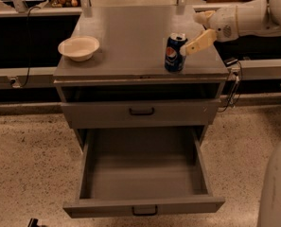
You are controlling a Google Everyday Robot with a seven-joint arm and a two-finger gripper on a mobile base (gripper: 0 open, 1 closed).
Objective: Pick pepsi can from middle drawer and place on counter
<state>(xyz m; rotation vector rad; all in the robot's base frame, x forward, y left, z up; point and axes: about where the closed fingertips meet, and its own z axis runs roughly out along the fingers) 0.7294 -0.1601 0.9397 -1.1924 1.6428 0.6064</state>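
pepsi can (175, 54): upright on counter (130, 37), long axis vertical, silver top up
gripper (193, 32): I see fingers spread wide, just right of can
middle drawer (107, 207): open

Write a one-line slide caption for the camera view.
Pepsi can upright on the counter, open gripper beside it; middle drawer pulled out below; bowl nearby.

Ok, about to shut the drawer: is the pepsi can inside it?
No: the pepsi can stands on the counter beside the open gripper; the middle drawer holds nothing.
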